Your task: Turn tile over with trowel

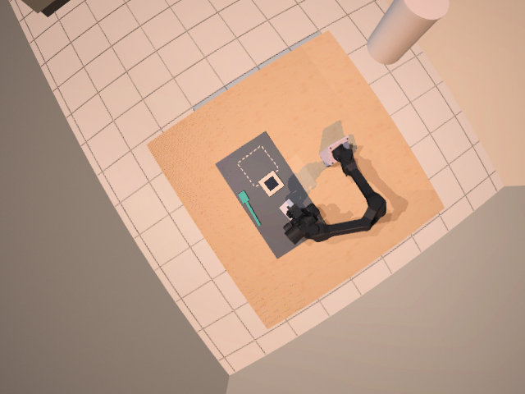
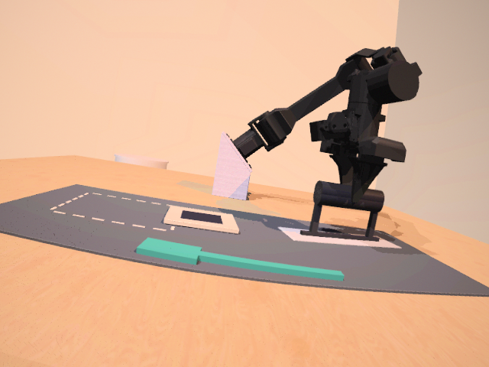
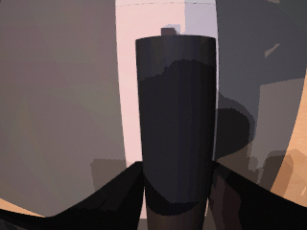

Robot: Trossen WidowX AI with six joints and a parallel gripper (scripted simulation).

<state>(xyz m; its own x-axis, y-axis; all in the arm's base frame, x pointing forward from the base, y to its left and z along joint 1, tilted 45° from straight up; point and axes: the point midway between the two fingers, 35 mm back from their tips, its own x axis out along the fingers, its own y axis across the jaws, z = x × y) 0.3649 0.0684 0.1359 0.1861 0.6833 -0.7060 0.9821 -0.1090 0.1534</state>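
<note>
The cream tile [image 1: 263,181] [image 2: 171,217] lies flat on the dark grey mat [image 1: 277,248] [image 2: 426,272], its dark square mark facing up. It lies at the near edge of the dashed outline [image 2: 112,220], mostly outside it. My gripper [image 1: 294,213] [image 2: 356,193] [image 3: 177,165] points down and is shut on the dark round handle of the small trowel [image 2: 323,195] [image 3: 177,105]. The trowel's pale flat blade [image 1: 285,206] [image 2: 291,233] [image 3: 149,16] is level, at or just above the mat, apart from the tile. Whether it touches the mat cannot be told.
A teal paddle-shaped tool [image 1: 253,212] [image 2: 272,265] lies along the mat's long edge, beside the tile and trowel. The arm's pale wedge-shaped base [image 1: 328,156] [image 2: 231,173] stands on the wooden table [image 1: 296,93] [image 2: 237,312] beyond the mat. A white cylinder [image 1: 400,35] stands past the table's corner.
</note>
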